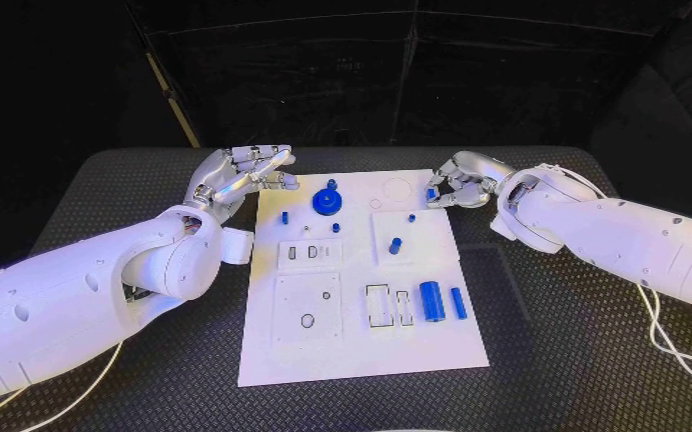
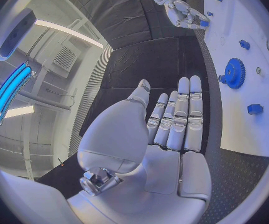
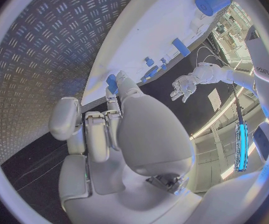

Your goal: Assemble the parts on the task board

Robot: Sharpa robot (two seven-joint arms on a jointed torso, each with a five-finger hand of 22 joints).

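Note:
The white task board (image 1: 361,342) lies mid-table. A blue gear (image 1: 327,200) stands near its far edge, with small blue pegs (image 1: 395,246) around it. A thick blue cylinder (image 1: 431,301) and a slimmer blue bar (image 1: 457,302) lie at the board's right side. My right hand (image 1: 462,181) hovers at the far right corner and pinches a small blue part (image 1: 431,193) between its fingertips; that part (image 3: 112,82) also appears in the right wrist view. My left hand (image 1: 245,172) is beside the far left corner, fingers (image 2: 183,115) stretched out and holding nothing.
Several empty recesses (image 1: 378,305) and round holes (image 1: 307,321) are cut into the board's near half. The black ribbed table (image 1: 562,352) surrounds the board. A white cable (image 1: 656,322) trails under my right arm.

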